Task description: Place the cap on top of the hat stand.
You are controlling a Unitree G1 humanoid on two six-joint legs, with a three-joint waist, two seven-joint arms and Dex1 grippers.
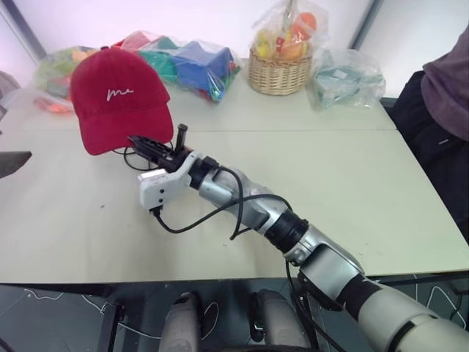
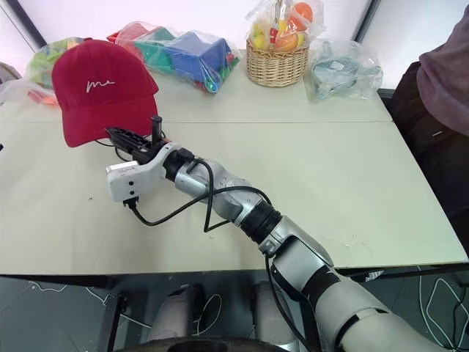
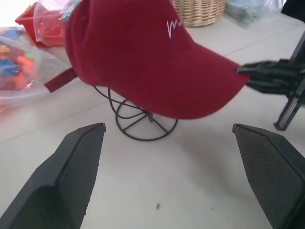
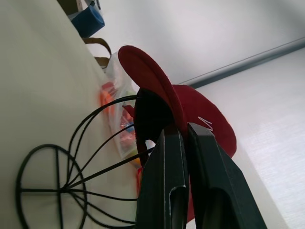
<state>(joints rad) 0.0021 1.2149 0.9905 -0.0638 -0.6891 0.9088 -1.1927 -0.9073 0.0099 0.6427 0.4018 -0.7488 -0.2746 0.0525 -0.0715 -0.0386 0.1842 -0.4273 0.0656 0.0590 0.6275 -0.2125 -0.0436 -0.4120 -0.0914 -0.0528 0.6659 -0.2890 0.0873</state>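
Left eye view: a big pale table (image 1: pixel 352 191) takes up most of the frame. A dark red cap (image 1: pixel 117 99) sits at the upper left, on top of a black wire hat stand (image 3: pixel 143 121). The cap's front, with small white writing, faces the camera, and its brim points down and toward the lower right. The cap's long way runs from its back strap to the brim tip.

The right gripper (image 1: pixel 146 147) is just under the brim, and its two black fingers are pressed together on the brim's edge.

At the top of the frame sit a wicker basket (image 1: pixel 277 72) and clear bags of bright toys (image 1: pixel 194 66).

The left wrist view shows the stand's round ring base with crossed spokes under the cap. It also shows the left gripper (image 3: pixel 176 176), fingers spread wide with nothing between them.

The right wrist view shows the brim's underside and the stand's curved wires.
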